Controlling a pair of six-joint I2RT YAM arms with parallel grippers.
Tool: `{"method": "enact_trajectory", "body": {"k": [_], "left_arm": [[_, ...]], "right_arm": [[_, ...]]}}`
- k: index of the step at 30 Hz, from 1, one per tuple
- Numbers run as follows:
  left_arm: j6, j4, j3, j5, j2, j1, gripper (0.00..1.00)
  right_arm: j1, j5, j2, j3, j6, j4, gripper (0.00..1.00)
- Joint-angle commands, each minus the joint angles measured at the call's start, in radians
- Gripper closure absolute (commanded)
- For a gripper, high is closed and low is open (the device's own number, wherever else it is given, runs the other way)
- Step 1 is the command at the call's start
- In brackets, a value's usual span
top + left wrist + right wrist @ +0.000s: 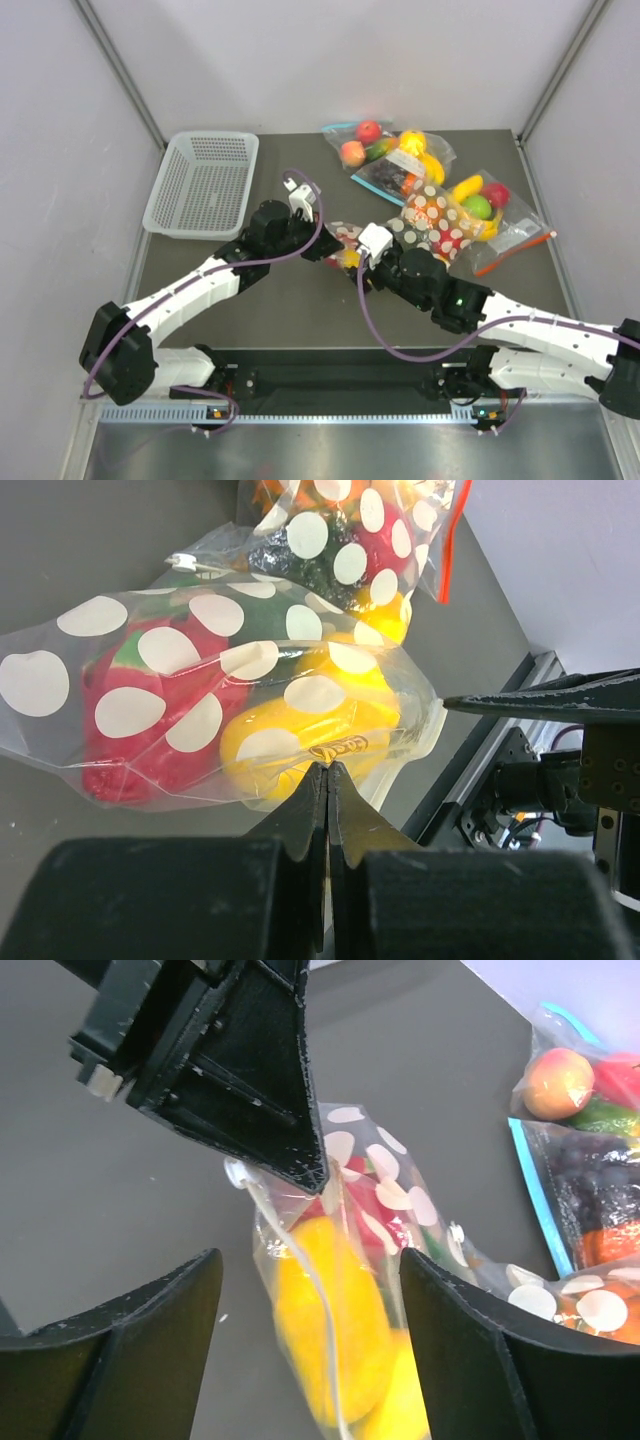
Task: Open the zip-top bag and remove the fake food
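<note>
zip-top bag (343, 247) held above the tabletop (300, 310), to the right of the white basket (200, 185) and nearer the arm bases than the basket is. fake food (290, 730) remains inside it: a red piece with green on it, and yellow pieces beside that, all seen through the dotted plastic. left fingers (300, 820) are pressed together, pinching one edge of the bag at their tips. right fingers (480, 1350) are spread wide, one on either side of the bag, with no contact visible in the right wrist view. further right of the basket, toward the far edge, lie another dotted bag (435, 222) showing orange and clear bags (380, 150) of toy fruit, none of them held.
</note>
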State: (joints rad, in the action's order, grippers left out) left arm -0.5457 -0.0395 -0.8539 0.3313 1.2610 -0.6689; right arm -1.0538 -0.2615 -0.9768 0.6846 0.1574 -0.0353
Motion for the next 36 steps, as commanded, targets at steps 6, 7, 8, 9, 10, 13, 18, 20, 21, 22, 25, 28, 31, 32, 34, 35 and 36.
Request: {"method": "enact_trajectory", "body": {"k": [6,7,8,9,10,13,18,20,21,22,25,28,31,32,34,35,36], "left_arm": [[0.027,0.003,-0.051,0.028,-0.061,0.003,1.0],[0.029,0.01,-0.051,0.02,-0.069,0.003,1.0],[0.032,0.01,-0.051,0.017,-0.071,0.005,1.0],[0.033,0.013,-0.051,0.017,-0.072,0.005,1.0],[0.035,0.015,-0.054,0.015,-0.072,0.005,1.0],[0.035,0.018,-0.06,0.021,-0.069,0.006,1.0],[0.033,0.015,-0.063,0.037,-0.066,0.006,1.0],[0.033,0.015,-0.062,0.04,-0.071,0.006,1.0],[0.033,0.015,-0.06,0.044,-0.072,0.006,1.0],[0.033,0.016,-0.062,0.048,-0.075,0.006,1.0],[0.041,0.023,-0.063,0.06,-0.08,0.006,1.0],[0.062,0.035,-0.063,0.064,-0.086,0.006,0.99],[0.122,0.099,-0.076,0.028,-0.115,0.011,0.76],[0.144,0.114,-0.08,0.012,-0.127,0.014,0.64],[0.226,0.159,-0.093,-0.046,-0.176,0.018,0.41],[0.255,0.173,-0.096,-0.061,-0.198,0.019,0.36],[0.279,0.179,-0.097,-0.086,-0.242,0.019,0.32]], "right_arm": [[0.012,-0.004,-0.071,-0.008,0.073,-0.097,0.39],[0.015,0.026,-0.077,-0.011,0.065,-0.098,0.41],[0.018,0.044,-0.077,-0.013,0.061,-0.101,0.43],[0.02,0.054,-0.079,-0.019,0.056,-0.113,0.44],[0.02,0.068,-0.085,-0.026,0.051,-0.115,0.44],[0.021,0.085,-0.095,-0.033,0.045,-0.11,0.48],[0.029,0.096,-0.111,-0.048,0.034,-0.123,0.51],[0.038,0.107,-0.128,-0.049,0.037,-0.13,0.55],[0.05,0.116,-0.134,-0.049,0.037,-0.133,0.57],[0.055,0.129,-0.141,-0.049,0.036,-0.138,0.6],[0.064,0.13,-0.161,-0.042,0.033,-0.141,0.69],[0.069,0.116,-0.172,-0.002,0.022,-0.095,0.84],[0.071,0.093,-0.151,0.055,0.008,-0.02,1.0],[0.072,0.09,-0.14,0.067,0.005,0.024,1.0],[0.086,0.108,-0.102,0.11,-0.01,0.091,1.0],[0.095,0.123,-0.088,0.125,-0.016,0.113,1.0],[0.116,0.14,-0.064,0.153,-0.036,0.132,1.0]]}}
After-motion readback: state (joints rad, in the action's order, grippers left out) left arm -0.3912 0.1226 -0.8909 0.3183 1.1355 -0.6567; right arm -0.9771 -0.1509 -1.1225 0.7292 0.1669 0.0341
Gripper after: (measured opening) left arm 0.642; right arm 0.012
